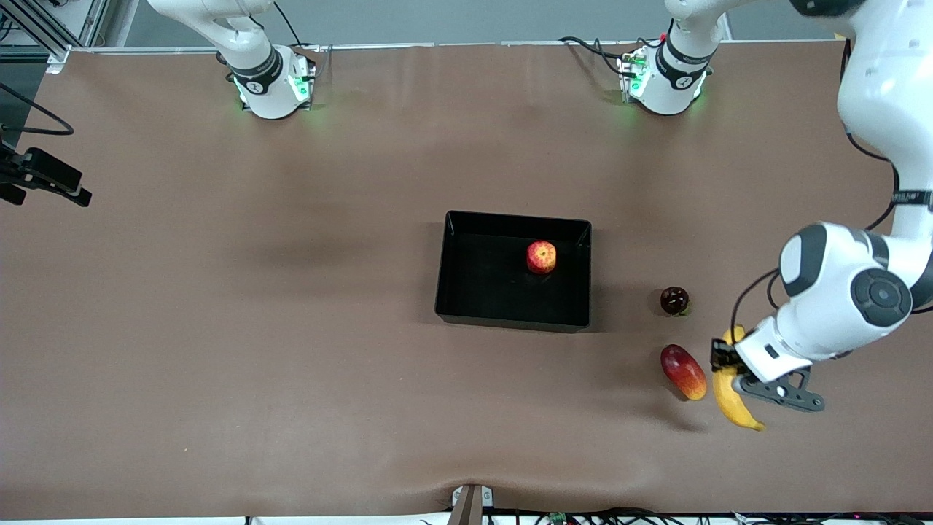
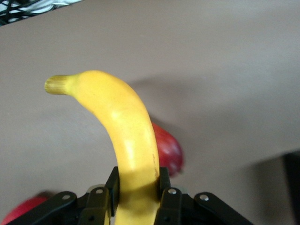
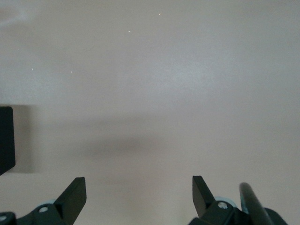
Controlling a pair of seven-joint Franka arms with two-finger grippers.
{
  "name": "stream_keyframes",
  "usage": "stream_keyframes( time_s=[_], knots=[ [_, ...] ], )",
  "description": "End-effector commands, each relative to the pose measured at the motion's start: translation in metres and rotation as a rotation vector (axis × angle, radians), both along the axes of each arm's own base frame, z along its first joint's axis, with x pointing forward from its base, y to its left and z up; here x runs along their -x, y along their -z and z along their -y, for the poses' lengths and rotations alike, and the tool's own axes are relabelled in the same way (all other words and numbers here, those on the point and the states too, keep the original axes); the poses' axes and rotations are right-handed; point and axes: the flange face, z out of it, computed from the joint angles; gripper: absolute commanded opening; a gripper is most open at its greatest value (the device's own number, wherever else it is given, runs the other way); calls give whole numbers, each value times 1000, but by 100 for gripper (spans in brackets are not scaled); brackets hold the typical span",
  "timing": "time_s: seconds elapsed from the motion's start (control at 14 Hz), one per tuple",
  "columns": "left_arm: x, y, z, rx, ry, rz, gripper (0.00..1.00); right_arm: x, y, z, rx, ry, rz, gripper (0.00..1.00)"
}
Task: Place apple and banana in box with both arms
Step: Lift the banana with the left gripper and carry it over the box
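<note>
here the brown worktop [image 1: 291, 328] carries everything, and the black box [image 1: 510, 317] sits near its middle, where either arm could reach it. the apple [image 1: 541, 257] already lies inside the box, close to the wall on the left arm's side, so half of the job looks done.

the left arm [image 1: 845, 284] bends down over the left arm's end of the worktop, and its left claw [image 1: 732, 372] is pinching the banana [image 1: 732, 405] across its middle. the left wrist view shows both fingers [image 2: 164, 187] pressed against the yellow skin, with the stem end sticking out ahead. a grip at mid-length probably keeps the long fruit balanced, so it should not swing or slip when carried. whether the banana is clear of the worktop or just touching it, i cannot tell.

the red-and-yellow mango-like fruit [image 1: 683, 372] lies just beside the banana, on the box's side of it, and the small dark maroon fruit [image 1: 674, 300] rests farther from the front camera; neither belongs to the task, so the carry toward the box should pass above them rather than brush them.

the right arm waits, its right claw [image 3: 139, 194] hovering with fingers spread wide over bare worktop, holding nothing; an edge of the box shows in its wrist view.
</note>
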Motion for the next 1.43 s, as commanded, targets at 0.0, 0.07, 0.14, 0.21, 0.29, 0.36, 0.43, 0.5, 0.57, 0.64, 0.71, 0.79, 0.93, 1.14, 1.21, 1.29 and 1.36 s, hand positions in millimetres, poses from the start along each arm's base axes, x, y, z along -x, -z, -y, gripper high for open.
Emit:
stream_keyframes(
  time_s=[0.0,0.07,0.14,0.21,0.29,0.36,0.43,0.5,0.57,0.64,0.71,0.79,0.93,1.14,1.21,1.29,1.36],
  knots=[
    [38,-23,54,-25,-43,-71,0,1,-4,2,8,12,-2,100],
    [52,-30,87,-15,-76,-88,0,1,-4,2,8,12,-2,100],
    [63,-31,112,-4,-93,-98,0,1,-4,2,7,14,-2,100],
    [74,-32,139,2,-80,-104,0,1,-4,2,7,14,-2,100],
    [84,-32,163,0,-55,-105,0,1,-4,2,7,14,-2,100],
    [96,-32,191,-5,-32,-104,0,1,-4,2,7,12,-2,100],
    [111,-32,223,-7,-18,-104,0,1,-4,2,7,14,-2,100],
    [125,-32,254,-8,-11,-104,0,1,-4,3,7,15,-2,100],
    [140,-27,283,-4,-17,-106,0,1,-4,2,7,12,-2,100],
    [154,-19,308,-18,-33,-95,0,1,-4,4,7,15,-2,100],
    [170,-7,335,-54,-42,-62,0,1,-4,4,7,17,-2,100],
    [188,7,362,-89,-61,-26,0,1,-4,4,7,17,-2,100],
    [214,36,400,-104,-143,41,0,1,-4,3,5,15,-2,100],
    [234,64,429,-74,-178,91,0,1,-4,3,5,15,-2,100],
    [233,69,432,-51,-173,93,0,1,-3,3,5,15,-3,100],
    [233,76,433,-35,-172,93,0,1,-3,3,5,15,-3,100],
    [230,83,433,-31,-174,100,0,1,-4,3,5,15,-2,100]
  ],
)
